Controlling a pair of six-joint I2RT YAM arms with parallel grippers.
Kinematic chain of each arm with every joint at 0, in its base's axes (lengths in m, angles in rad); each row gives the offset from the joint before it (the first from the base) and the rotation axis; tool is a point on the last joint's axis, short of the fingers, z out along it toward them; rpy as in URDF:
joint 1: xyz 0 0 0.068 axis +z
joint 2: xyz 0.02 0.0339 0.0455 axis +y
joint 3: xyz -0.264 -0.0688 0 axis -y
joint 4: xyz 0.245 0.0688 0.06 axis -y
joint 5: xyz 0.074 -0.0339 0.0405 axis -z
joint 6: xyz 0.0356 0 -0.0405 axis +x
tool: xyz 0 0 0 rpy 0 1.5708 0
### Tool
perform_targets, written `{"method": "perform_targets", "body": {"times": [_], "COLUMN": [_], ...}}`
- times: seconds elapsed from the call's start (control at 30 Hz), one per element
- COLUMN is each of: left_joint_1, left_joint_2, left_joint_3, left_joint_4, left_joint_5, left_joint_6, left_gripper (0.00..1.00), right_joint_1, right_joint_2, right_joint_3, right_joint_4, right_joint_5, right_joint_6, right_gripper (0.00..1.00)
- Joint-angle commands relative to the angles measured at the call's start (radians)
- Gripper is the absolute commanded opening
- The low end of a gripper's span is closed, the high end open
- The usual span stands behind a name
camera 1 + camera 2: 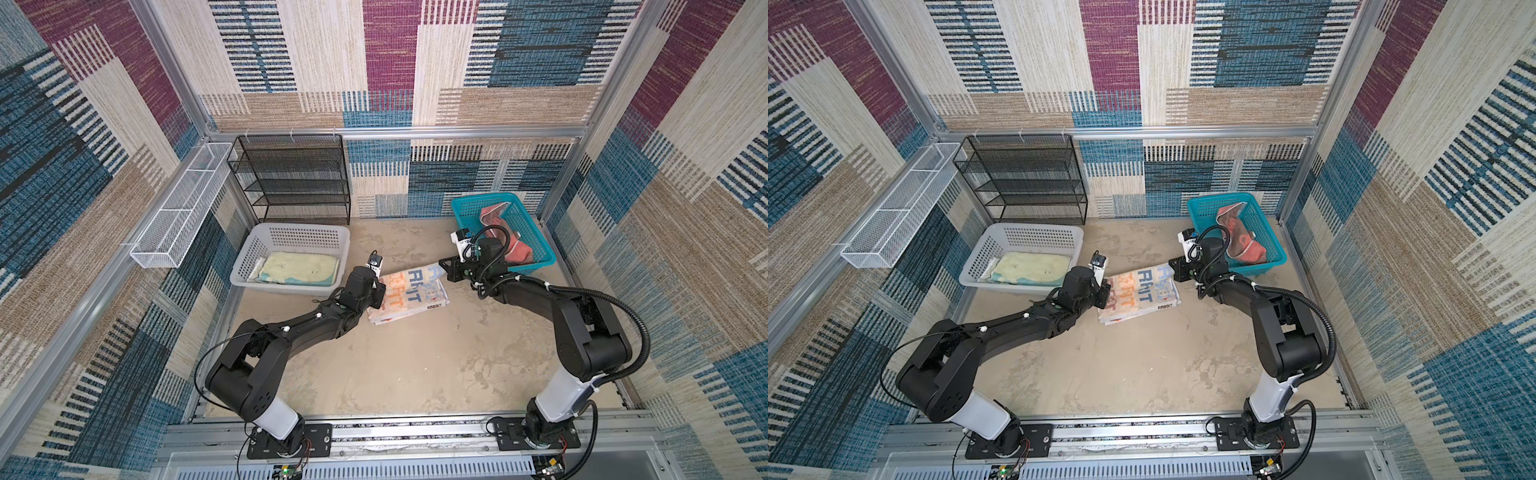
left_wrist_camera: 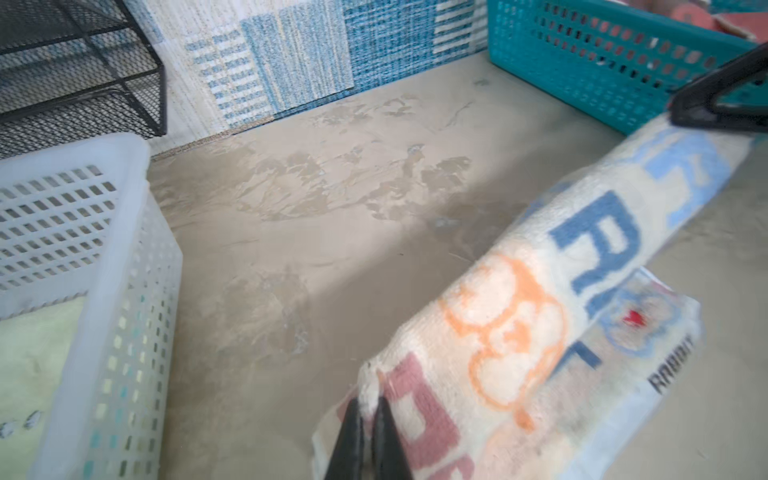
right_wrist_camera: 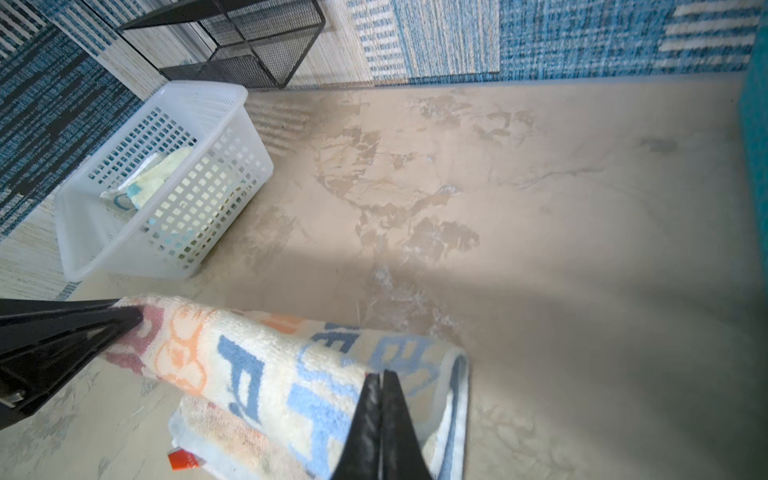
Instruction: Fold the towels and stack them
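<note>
Two grippers are clamping the raised fold of the white lettered towel (image 1: 411,291) mid-table, left gripper (image 2: 368,405) and right gripper (image 3: 381,376) at opposite ends, fingers tight on cloth. A white perforated plastic basket (image 1: 299,227) with a pale yellow towel (image 1: 299,268) is standing nearby; the right arm is partly hiding the coral-orange towel (image 1: 492,216) in the teal perforated plastic basket (image 1: 478,200).

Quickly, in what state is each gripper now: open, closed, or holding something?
Left gripper: closed, pinching one end of the lettered towel at its lifted edge.
Right gripper: closed, pinching the other end of that edge.
</note>
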Motion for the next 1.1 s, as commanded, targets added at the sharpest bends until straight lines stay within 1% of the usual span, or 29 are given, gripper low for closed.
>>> {"method": "perform_targets", "body": {"times": [0.0, 0.13, 0.27, 0.43, 0.47, 0.57, 0.63, 0.77, 0.93, 1.0, 1.07], "left_joint_1": [-0.032, -0.059, -0.067, -0.073, -0.076, -0.089, -0.103, -0.123, -0.129, -0.130, -0.129], "left_joint_2": [-0.030, -0.025, 0.012, 0.067, 0.071, 0.061, 0.038, -0.028, -0.131, -0.175, -0.216], "left_joint_3": [-0.049, -0.086, -0.102, -0.107, -0.111, -0.136, -0.161, -0.213, -0.260, -0.283, -0.302], "left_joint_4": [0.056, 0.062, 0.074, 0.086, 0.090, 0.106, 0.119, 0.122, 0.055, 0.034, 0.015], "left_joint_5": [-0.028, -0.055, -0.064, -0.091, -0.091, -0.099, -0.120, -0.135, -0.131, -0.120, -0.102], "left_joint_6": [-0.010, -0.041, -0.070, -0.105, -0.110, -0.116, -0.119, -0.128, -0.178, -0.199, -0.214], "left_gripper": [0.00, 0.00, 0.00, 0.00, 0.06, 0.29, 0.38, 0.48, 0.53, 0.59, 0.60], "right_joint_1": [-0.002, -0.001, -0.001, 0.001, 0.001, 0.001, 0.001, 0.000, 0.000, 0.000, 0.000], "right_joint_2": [-0.035, -0.048, -0.028, -0.001, 0.002, -0.001, -0.011, -0.047, -0.125, -0.158, -0.190], "right_joint_3": [-0.045, -0.086, -0.105, -0.135, -0.140, -0.159, -0.172, -0.204, -0.256, -0.274, -0.285], "right_joint_4": [0.032, 0.006, -0.028, -0.028, -0.030, -0.027, -0.027, -0.035, -0.051, -0.053, -0.058], "right_joint_5": [0.006, 0.013, 0.016, 0.010, 0.011, 0.017, 0.021, 0.020, 0.048, 0.054, 0.055], "right_joint_6": [0.005, 0.021, 0.040, 0.063, 0.066, 0.065, 0.062, 0.059, 0.069, 0.077, 0.084], "right_gripper": [0.00, 0.00, 0.00, 0.00, 0.00, 0.05, 0.09, 0.16, 0.26, 0.31, 0.34]}}
